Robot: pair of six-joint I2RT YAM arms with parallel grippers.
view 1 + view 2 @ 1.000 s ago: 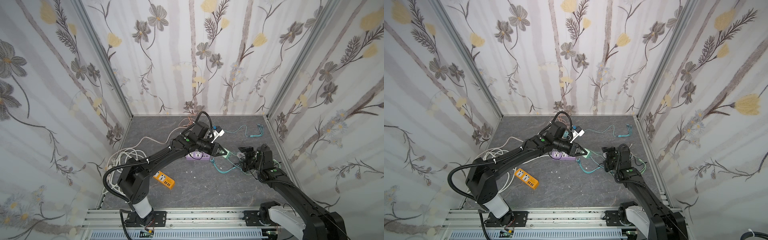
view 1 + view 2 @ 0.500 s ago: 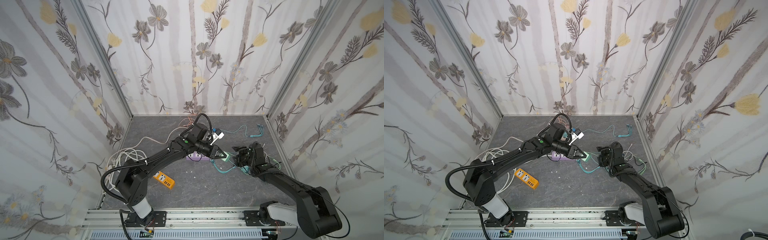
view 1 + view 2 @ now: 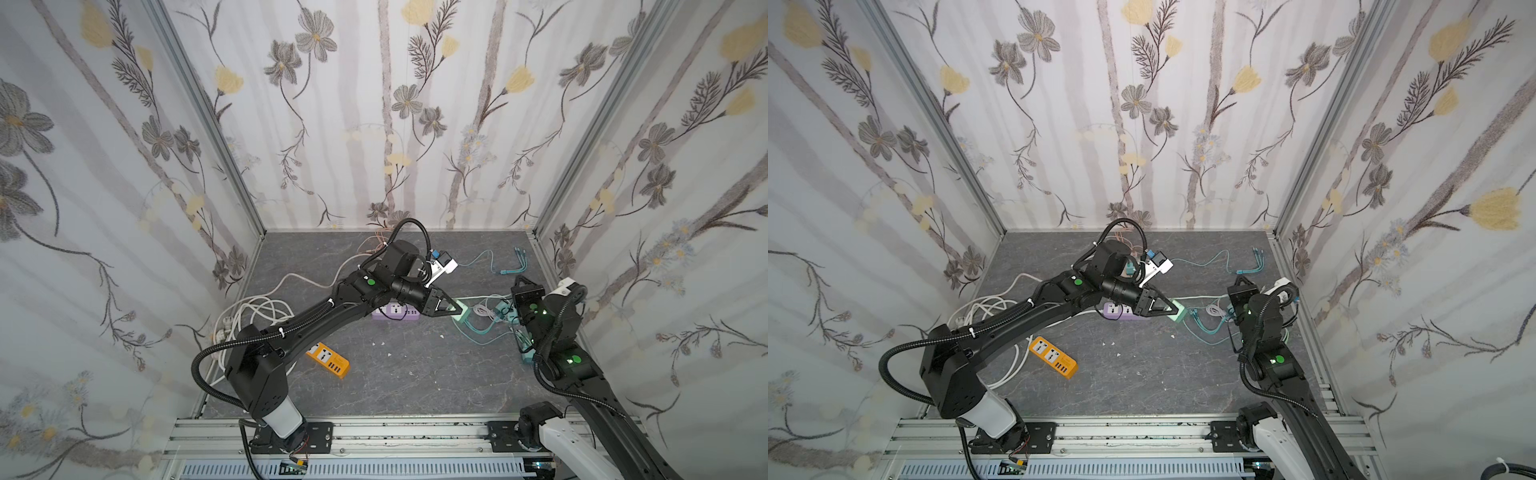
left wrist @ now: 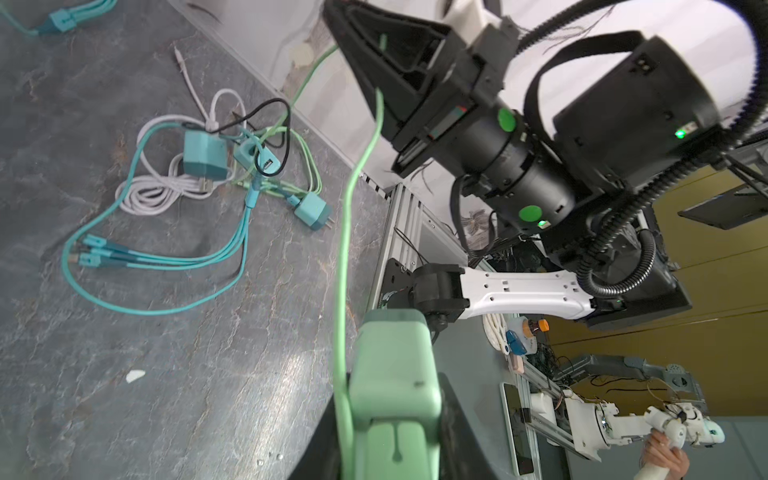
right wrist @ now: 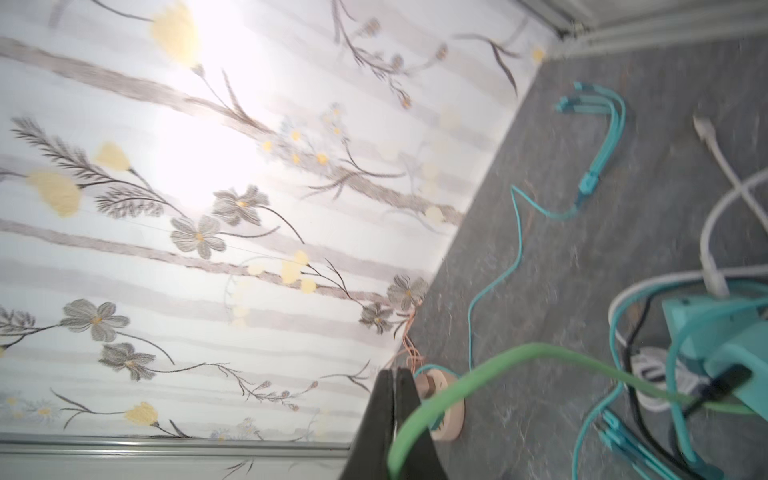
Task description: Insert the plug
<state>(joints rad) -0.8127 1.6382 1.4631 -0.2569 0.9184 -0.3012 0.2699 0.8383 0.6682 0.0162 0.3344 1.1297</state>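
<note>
left claw (image 3: 456,310): clamped on the mint plug (image 4: 395,386), which sits between its jaws.
green cable (image 4: 347,232): runs from the mint plug out to the right claw.
right claw (image 5: 392,386): pinched tight on the green cable.
purple strip (image 3: 395,312): just left of the left claw's fingers, on the floor.
teal chargers (image 4: 205,156): tangled near the right claw.
orange strip (image 3: 328,360): well apart from both.

Bright, even light with soft shadows; the right wrist view is motion-blurred, with white glare across its wallpaper (image 5: 199,137).
</note>
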